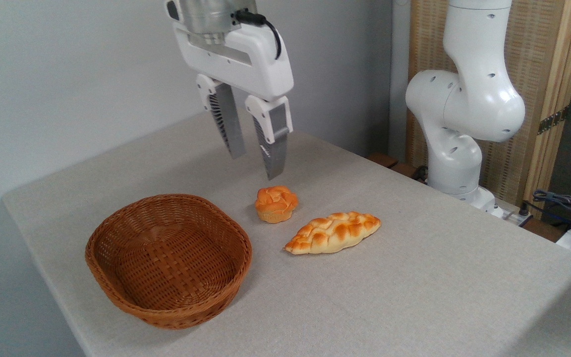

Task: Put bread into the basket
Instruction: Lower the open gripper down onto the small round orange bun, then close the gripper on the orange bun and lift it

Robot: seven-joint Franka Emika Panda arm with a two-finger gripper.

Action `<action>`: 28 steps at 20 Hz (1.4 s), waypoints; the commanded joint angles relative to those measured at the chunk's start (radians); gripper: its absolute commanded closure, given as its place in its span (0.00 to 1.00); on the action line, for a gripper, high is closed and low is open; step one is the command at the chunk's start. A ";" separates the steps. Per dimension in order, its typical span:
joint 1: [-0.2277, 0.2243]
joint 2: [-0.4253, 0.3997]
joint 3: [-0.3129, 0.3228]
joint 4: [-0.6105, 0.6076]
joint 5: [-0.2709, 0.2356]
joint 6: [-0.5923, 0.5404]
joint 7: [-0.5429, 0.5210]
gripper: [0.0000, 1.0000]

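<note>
The bread (276, 203), a small round bun with a glossy orange-brown knotted top, sits on the grey tablecloth just right of the basket (117, 292). The basket is an oval brown wicker one, with nothing inside it. My gripper (256, 163) hangs open in the air above and slightly behind the bun, fingers pointing down, holding nothing. A clear gap separates the fingertips from the bun's top.
A longer braided golden loaf (332, 232) lies to the right of the bun. The arm's white base (456, 148) stands at the table's far right edge, with cables (563, 203) beyond it. A grey wall runs behind the table.
</note>
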 commanded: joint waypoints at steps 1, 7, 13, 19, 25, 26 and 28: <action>-0.017 -0.095 0.005 -0.121 0.011 -0.004 0.069 0.00; -0.172 -0.111 -0.002 -0.244 0.011 0.004 0.067 0.00; -0.292 -0.106 -0.010 -0.414 0.009 0.183 0.069 0.00; -0.315 -0.097 -0.041 -0.535 0.014 0.350 0.073 0.00; -0.304 -0.091 -0.099 -0.623 0.014 0.422 0.067 0.31; -0.304 -0.091 -0.099 -0.623 0.014 0.424 0.061 0.61; -0.304 -0.091 -0.099 -0.623 0.014 0.422 0.059 0.78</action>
